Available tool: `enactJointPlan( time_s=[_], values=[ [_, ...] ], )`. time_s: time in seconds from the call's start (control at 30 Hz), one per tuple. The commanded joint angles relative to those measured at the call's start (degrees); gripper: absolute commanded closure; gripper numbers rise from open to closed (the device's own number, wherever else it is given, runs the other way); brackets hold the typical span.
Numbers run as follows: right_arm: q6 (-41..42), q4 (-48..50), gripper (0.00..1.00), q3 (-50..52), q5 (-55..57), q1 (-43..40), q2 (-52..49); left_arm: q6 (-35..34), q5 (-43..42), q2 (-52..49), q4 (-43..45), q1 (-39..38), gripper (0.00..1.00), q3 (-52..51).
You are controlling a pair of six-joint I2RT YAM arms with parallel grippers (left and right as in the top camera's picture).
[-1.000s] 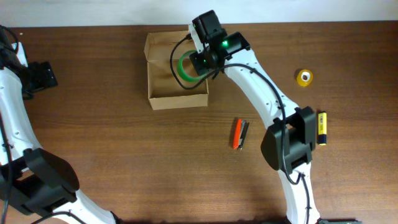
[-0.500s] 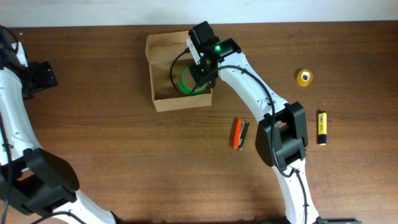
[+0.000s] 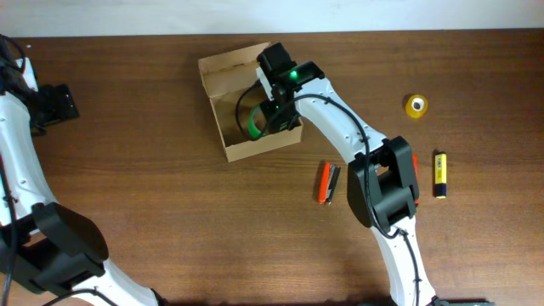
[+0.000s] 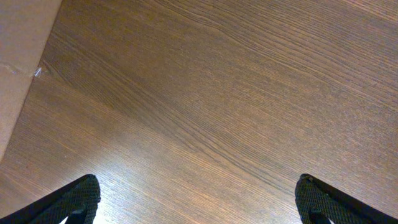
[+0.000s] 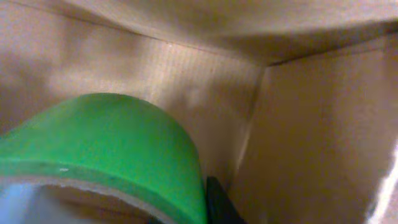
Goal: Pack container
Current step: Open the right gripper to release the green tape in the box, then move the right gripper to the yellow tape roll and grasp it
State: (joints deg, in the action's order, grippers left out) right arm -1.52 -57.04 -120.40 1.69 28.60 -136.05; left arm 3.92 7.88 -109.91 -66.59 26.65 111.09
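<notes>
Reaching down into the container (image 3: pixel 259 150) — open, flap lid back, at the far middle of the table (image 3: pixel 170 238) — the right gripper (image 3: pixel 272 117) has a green tape roll (image 3: pixel 253 124) beside its finger; whether it grips or has let go I cannot tell. The left gripper (image 4: pixel 199 202) hovers far left, spread wide, empty. Packing looks barely begun: a yellow roll (image 3: pixel 416 105), a yellow marker (image 3: pixel 439 174) and a stapler (image 3: pixel 328 183) lie outside.

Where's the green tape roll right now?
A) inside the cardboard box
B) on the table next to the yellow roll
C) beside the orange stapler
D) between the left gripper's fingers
A: the green tape roll is inside the container, and the right wrist view shows cardboard walls close around it.
</notes>
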Motion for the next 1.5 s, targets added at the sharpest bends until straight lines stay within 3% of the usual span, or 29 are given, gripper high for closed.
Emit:
enactJointPlan(
  time_s=[0.0,0.23,0.27,0.37,0.4,0.6,0.77,0.87,1.07,1.27,1.47],
  values=[
    [0.44,0.20,0.83,0.22,0.96,0.68,-0.17,1.11,-0.61,0.42,-0.02,0.04,0.00,-0.55],
    [0.44,0.07,0.82,0.22,2.03,0.76,-0.11,1.11,-0.61,0.42,-0.02,0.04,0.00,-0.55],
    [0.42,0.07,0.80,0.22,2.03,0.81,0.11,1.11,-0.61,0.42,-0.02,0.04,0.00,-0.55],
    [0.39,1.40,0.51,0.20,3.93,1.42,3.17,1.11,-0.61,0.42,-0.02,0.04,0.00,-0.55],
    [0.31,2.03,0.47,0.20,5.46,1.84,5.07,1.11,-0.61,0.42,0.00,0.04,0.00,-0.55],
    [0.22,1.84,0.32,0.17,8.79,2.51,17.33,1.11,-0.61,0.42,-0.02,0.04,0.00,-0.55],
    [0.28,-5.09,0.23,0.17,17.97,1.36,26.21,1.11,-0.61,0.42,0.00,0.04,0.00,-0.55],
    [3.43,-9.49,0.23,0.17,18.88,-2.84,27.50,1.11,-0.61,0.42,-0.02,0.04,0.00,-0.55],
    [6.95,-17.38,0.18,3.04,11.89,-19.26,27.71,1.11,-0.61,0.42,-0.02,0.04,0.00,-0.55],
    [6.88,-13.70,0.18,12.76,6.82,-34.40,28.46,1.09,-0.61,0.42,-0.02,0.04,0.00,-0.55],
    [7.02,-6.08,0.30,20.90,5.97,-41.79,27.41,1.11,-0.61,0.42,-0.02,0.04,0.00,-0.55]
  ],
)
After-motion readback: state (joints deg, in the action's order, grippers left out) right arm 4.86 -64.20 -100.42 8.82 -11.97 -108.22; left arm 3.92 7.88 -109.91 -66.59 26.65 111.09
